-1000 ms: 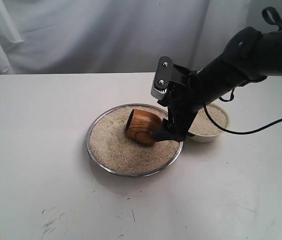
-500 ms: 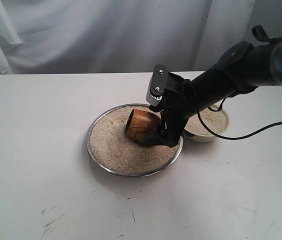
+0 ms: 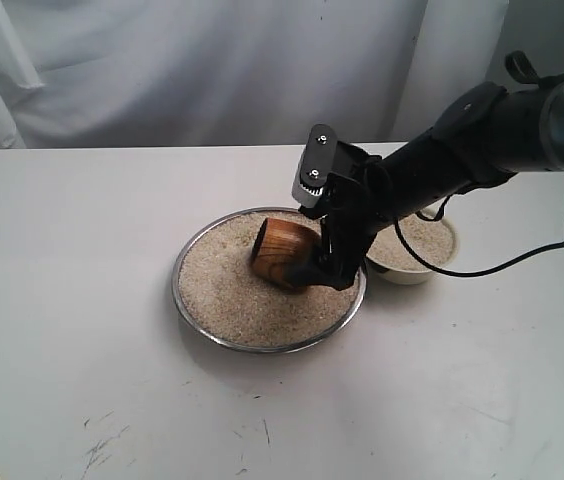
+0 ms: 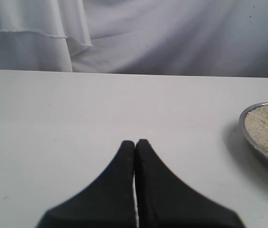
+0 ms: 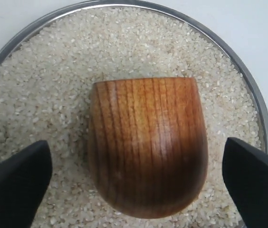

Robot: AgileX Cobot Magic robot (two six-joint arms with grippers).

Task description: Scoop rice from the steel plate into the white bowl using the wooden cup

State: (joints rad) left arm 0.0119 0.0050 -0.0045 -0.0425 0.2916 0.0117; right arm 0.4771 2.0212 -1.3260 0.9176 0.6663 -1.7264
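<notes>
Right arm has dropped and nudged in toward the wooden cup [image 3: 284, 252] over the last second; in the last half second it has barely moved. The cup itself hasn't shifted. So this reads as the approach finished, with the grasp not yet made.

Right gripper [image 5: 135, 159]: jaws wide, straddling the cup. There's a gap on both sides and neither finger [image 5: 17, 180] touches wood. Nothing is held.

The cup lies on its side on the rice [image 3: 232, 290], between the fingers and near the middle of the steel plate [image 3: 177, 290]. Its rounded end points back toward the palm. The mouth is visible in the exterior view as a dark opening at the cup's left end; it faces away from the palm.

Left gripper [image 4: 135, 145]: fingers pressed together, empty, parked over bare table with the plate rim off to one side.

Edges and room:
- One finger sits close to the plate rim, so there's little margin on that side. The other has open rice around it.
- Ahead of the fingertips there's a clear run of rice to the far rim, enough for a scooping push.
- The white bowl [image 3: 417, 275] is just behind the gripper, beside the wrist and partly hidden by the arm. It already has rice in it, and the carry to it looks short.
- A cable [image 3: 482, 268] loops down beside the bowl, so watch it on the swing back.
</notes>
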